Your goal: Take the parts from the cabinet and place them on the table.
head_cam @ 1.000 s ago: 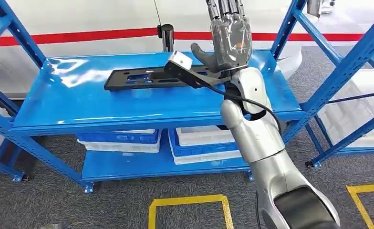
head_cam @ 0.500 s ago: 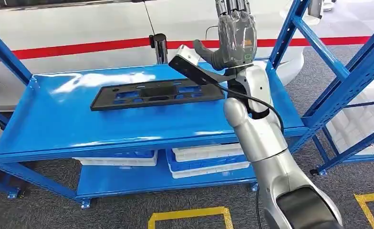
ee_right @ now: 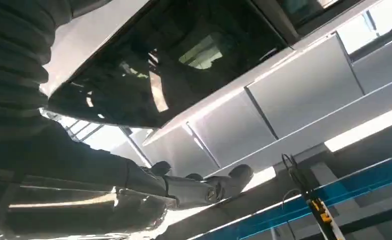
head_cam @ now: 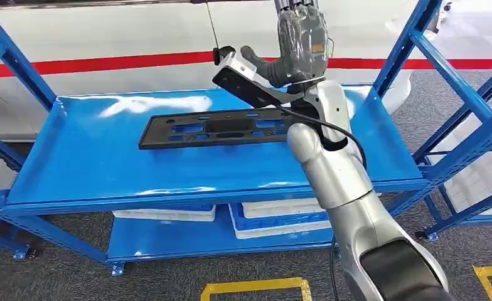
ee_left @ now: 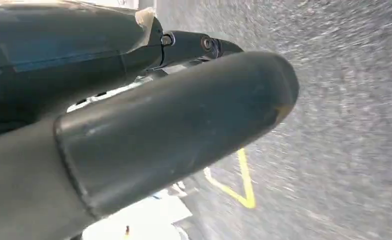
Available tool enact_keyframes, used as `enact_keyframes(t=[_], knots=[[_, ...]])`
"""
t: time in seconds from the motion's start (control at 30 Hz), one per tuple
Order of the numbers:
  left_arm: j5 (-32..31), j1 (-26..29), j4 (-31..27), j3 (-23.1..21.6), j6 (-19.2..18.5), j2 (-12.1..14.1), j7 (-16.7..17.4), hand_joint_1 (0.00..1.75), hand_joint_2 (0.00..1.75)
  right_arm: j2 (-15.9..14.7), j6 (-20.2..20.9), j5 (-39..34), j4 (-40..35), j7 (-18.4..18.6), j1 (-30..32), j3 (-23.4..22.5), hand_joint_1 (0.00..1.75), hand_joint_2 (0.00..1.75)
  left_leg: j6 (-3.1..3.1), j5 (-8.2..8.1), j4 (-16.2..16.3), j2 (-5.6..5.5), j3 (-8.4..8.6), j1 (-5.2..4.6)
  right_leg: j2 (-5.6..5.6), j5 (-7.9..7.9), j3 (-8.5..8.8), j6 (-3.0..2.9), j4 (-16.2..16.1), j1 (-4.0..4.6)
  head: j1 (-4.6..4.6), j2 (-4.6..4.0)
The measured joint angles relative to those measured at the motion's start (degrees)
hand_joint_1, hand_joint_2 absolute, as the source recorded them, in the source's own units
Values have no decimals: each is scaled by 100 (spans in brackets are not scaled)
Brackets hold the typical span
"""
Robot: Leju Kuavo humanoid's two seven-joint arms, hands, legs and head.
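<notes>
My right robot hand (head_cam: 300, 47) is raised above the far edge of the blue metal shelf (head_cam: 105, 163), palm side turned away from my head camera, thumb out to my left. Its fingers run out of the top of the head view, and the right wrist view shows them extended with nothing between them, so I read this robot hand as unclenched and empty. The wrist camera bracket, a black bar with a white end (head_cam: 243, 78), projects from the wrist toward my left.

The task part, a long flat black plastic panel with several cut-outs (head_cam: 215, 130), lies flat on the upper shelf surface. It sits below and to the left of my right robot hand, apart from the fingers. Its right end passes behind my silver right forearm (head_cam: 322, 157).

My left robot hand (ee_left: 174, 125) appears in the left wrist view as a thick grey thumb and darker fingers over grey carpet floor (ee_left: 344, 100) with a yellow floor marking (ee_left: 241, 182). I cannot tell its state from this close view.

On the lower shelf level, below my right forearm, stand 2 blue-and-white plastic trays (head_cam: 275, 216). A red stripe (head_cam: 105, 63) runs across the white surface beyond the shelf.
</notes>
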Motion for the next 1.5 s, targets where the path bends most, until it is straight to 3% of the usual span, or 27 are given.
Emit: enact_keyframes(t=[0.13,0.23,0.4,0.53,0.63,0.73,0.87,1.07,1.33,1.5], knots=[[-53,10,15,-127,-37,-35,66,0,0,9,2,-66,2,-37,3,46,0,175,17,-2,0,-2,0,-1,-2,3,-5,12,-7,-1,0,0],[-85,10,18,-193,-52,-40,101,0,0,9,29,-132,2,-64,7,70,0,175,23,2,1,0,0,1,-1,10,-6,53,-7,-17,-2,0],[-186,20,22,-260,-100,-68,166,0,0,7,380,-477,-6,-236,127,192,0,175,21,2,1,1,7,13,-1,9,-5,52,-6,-15,-4,0],[-225,21,20,-265,41,-107,70,0,0,15,687,-704,-22,-573,603,542,0,175,20,2,-1,1,8,24,-1,9,-2,51,-4,-5,-2,2],[-225,14,20,-262,321,-131,-39,0,0,133,765,-516,157,-737,959,1092,0,175,13,-3,-2,9,8,35,4,6,-7,48,-3,4,-4,0],[-286,-9,20,-252,485,-134,-142,0,0,251,660,-426,557,-728,1158,1658,0,175,6,-4,-3,7,8,51,2,-2,-9,37,-3,8,-2,2],[-422,-6,20,-238,564,-134,-201,0,0,368,421,-356,1098,-559,1196,2000,0,175,4,-6,-5,6,6,54,0,-6,-8,33,-3,12,-2,0],[-516,-5,20,-238,566,-136,-214,0,0,540,291,-317,1753,-470,1180,2098,0,175,4,-5,-4,6,7,55,0,-6,-10,34,-3,11,-2,0],[-525,-6,20,-238,566,-136,-218,0,0,612,289,-317,2002,-466,1158,2147,0,175,4,-5,-4,6,6,53,0,-5,-9,34,-3,9,-2,0],[-623,-9,20,-232,542,-136,-260,0,0,750,-116,153,2534,-33,956,2120,0,175,4,-5,-4,6,7,54,0,-5,-19,34,-3,10,0,2]])
